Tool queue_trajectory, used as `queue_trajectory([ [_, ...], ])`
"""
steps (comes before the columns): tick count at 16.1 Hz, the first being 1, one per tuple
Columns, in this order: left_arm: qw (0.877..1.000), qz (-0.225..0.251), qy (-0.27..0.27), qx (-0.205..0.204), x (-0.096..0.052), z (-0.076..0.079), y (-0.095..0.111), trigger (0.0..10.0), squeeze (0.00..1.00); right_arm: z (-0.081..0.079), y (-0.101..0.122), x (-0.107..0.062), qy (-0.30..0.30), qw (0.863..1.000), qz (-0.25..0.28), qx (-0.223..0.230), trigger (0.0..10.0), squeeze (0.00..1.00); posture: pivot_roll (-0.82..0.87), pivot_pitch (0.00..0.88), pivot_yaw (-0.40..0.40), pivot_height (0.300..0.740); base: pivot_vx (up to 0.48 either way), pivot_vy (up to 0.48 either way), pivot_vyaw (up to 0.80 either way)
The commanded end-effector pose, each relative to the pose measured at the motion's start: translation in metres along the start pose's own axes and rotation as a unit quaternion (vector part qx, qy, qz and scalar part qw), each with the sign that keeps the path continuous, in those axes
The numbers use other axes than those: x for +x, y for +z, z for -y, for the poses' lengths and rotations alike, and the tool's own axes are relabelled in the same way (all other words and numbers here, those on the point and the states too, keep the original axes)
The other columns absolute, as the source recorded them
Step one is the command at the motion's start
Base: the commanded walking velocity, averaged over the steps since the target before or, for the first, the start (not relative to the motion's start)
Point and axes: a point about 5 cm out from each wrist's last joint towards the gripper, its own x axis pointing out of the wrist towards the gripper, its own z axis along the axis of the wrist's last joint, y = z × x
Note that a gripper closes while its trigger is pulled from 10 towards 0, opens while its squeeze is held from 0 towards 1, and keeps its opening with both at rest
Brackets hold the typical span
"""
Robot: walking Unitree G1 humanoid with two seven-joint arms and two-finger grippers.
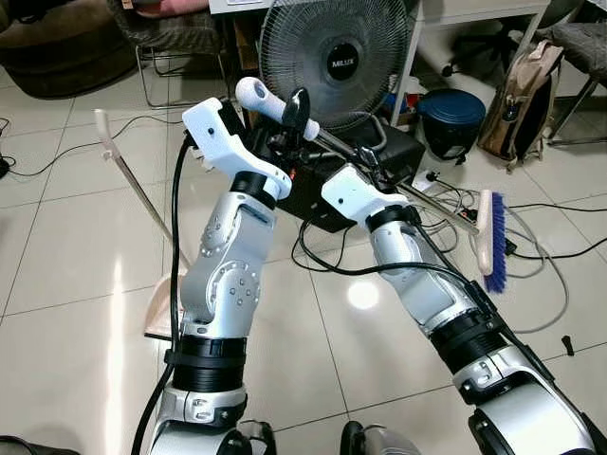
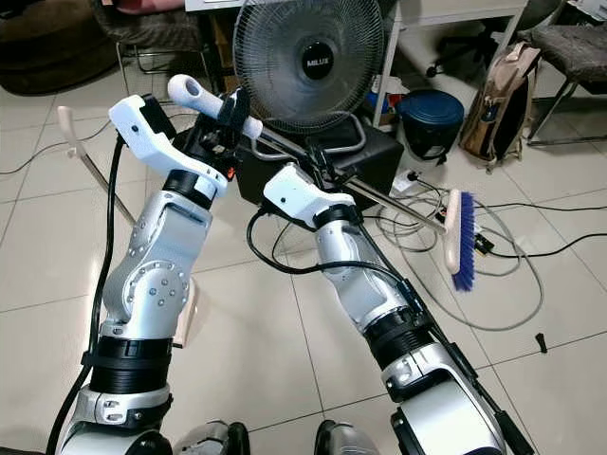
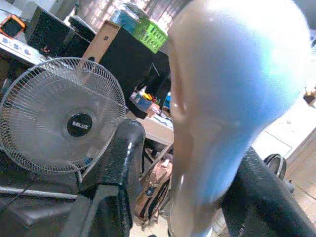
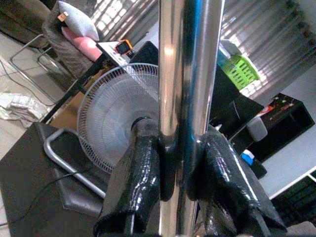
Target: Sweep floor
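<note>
— while both arms are up on the broom (image 1: 398, 185), how far along would you call this sweep?

— early, by my read. the broom's brush head (image 1: 491, 239) with its blue bristles sits down at the tiled floor (image 1: 85, 246) on the robot's right, in among a tangle of cables (image 1: 531, 237). no pile of dirt shows, and the dustpan (image 1: 161, 305) stands off to the robot's left, well apart from the brush. gathering and scooping all look ahead of us.

— talk me through the grip.

— left gripper (image 1: 296, 116) is high, fingers closed around the pale rounded handle end (image 1: 261, 96); the left wrist view has that handle end (image 3: 232, 103) right between the black fingers (image 3: 118, 163). right gripper (image 1: 372, 169) is lower down the shaft, and in the right wrist view its two fingers (image 4: 138, 182) are pinched tight on the shiny metal pole (image 4: 185, 98).

— and the arms themselves?

— left arm (image 1: 228, 275) bent sharply at the elbow, forearm rising steeply. right arm (image 1: 427, 284) reaches forward and up. so the broom slants from top left down to the floor on the right.

— anything in the way?

— a standing fan (image 1: 332, 57) on a black box (image 1: 313, 190) just beyond the grippers, a dark bucket (image 1: 450, 118) and a tan bag (image 1: 517, 95) further back. those cables look like the likeliest snag for the bristles.
</note>
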Motion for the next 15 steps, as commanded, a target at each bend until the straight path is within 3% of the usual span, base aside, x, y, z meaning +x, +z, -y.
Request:
queue_trajectory([
  [1,1.000,0.008,0.006,-0.023,0.004,0.005,-0.002,0.0,0.00,0.008,0.008,0.006,-0.015,1.000,0.022,-0.007,10.0,0.00,-0.01,0.128,0.038,0.740,0.000,0.000,0.00],
  [12,0.999,0.040,0.026,-0.014,0.005,-0.001,0.006,0.0,0.00,0.007,0.008,0.005,-0.009,1.000,0.023,0.014,10.0,0.00,-0.01,0.126,0.038,0.740,0.000,0.000,0.00],
  [13,0.999,0.044,0.026,-0.012,0.005,-0.001,0.007,0.0,0.00,0.007,0.009,0.005,-0.004,0.999,0.028,0.033,10.0,0.42,-0.01,0.126,0.038,0.740,0.000,0.000,0.00],
  [14,0.999,0.046,0.027,-0.011,0.006,-0.001,0.008,0.0,0.00,0.007,0.011,0.004,-0.001,0.998,0.032,0.047,10.0,0.95,-0.01,0.126,0.039,0.740,0.000,0.000,0.00],
  [15,0.998,0.048,0.027,-0.010,0.006,-0.001,0.008,0.0,0.00,0.006,0.011,0.004,0.003,0.998,0.033,0.054,10.0,1.00,-0.01,0.126,0.039,0.740,0.000,0.000,0.00],
])
